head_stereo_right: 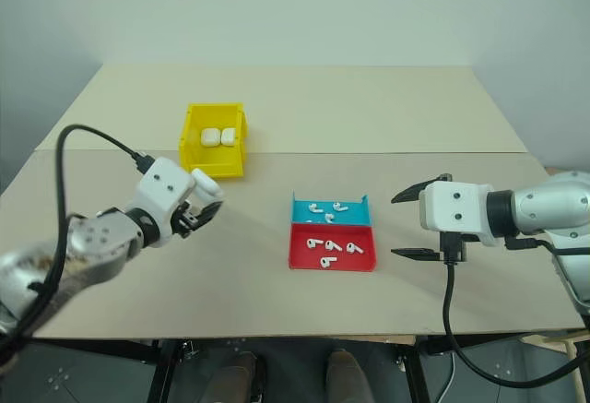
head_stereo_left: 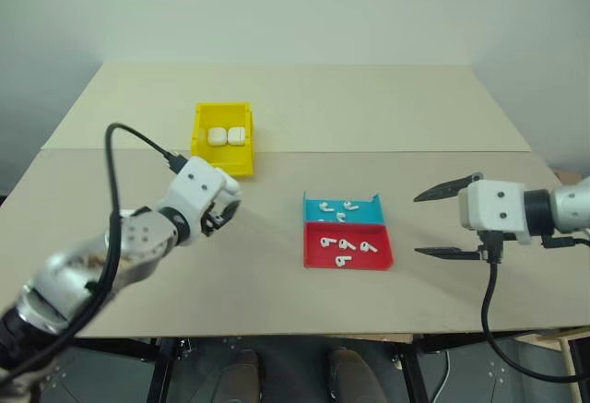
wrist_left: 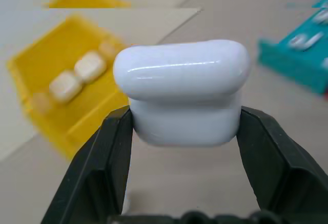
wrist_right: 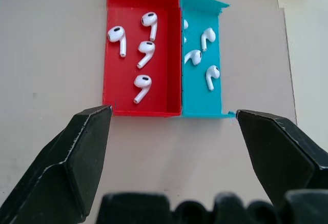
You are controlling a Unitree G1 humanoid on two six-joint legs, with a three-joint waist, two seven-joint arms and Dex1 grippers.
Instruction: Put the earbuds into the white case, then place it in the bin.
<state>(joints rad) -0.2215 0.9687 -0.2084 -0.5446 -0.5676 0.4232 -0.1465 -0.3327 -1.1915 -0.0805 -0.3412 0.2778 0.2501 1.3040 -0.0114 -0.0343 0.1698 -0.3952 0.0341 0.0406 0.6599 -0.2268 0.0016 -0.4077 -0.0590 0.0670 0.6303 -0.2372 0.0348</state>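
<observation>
- white case (wrist_left: 182, 93): glossy smooth plastic
- earbuds (wrist_right: 145, 49): glossy white plastic
- bin (head_stereo_left: 202, 136): yellow plastic
- fingers (wrist_right: 77, 157): matt blk
- table (head_stereo_left: 369, 108): matt, smooth

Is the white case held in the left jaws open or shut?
Open: the white case has its lid swung up off the body, clamped between the left gripper jaws.

The left claw (wrist_left: 182, 131) is clamping the white case (wrist_left: 182, 93) between its two black fingers, hovering above the counter's (head_stereo_left: 277, 265) left half with the forearm reaching in from the near left corner. The right claw (head_stereo_left: 447, 221) is hanging spread wide over the counter's right side, its fingers pointing toward the middle.
</observation>
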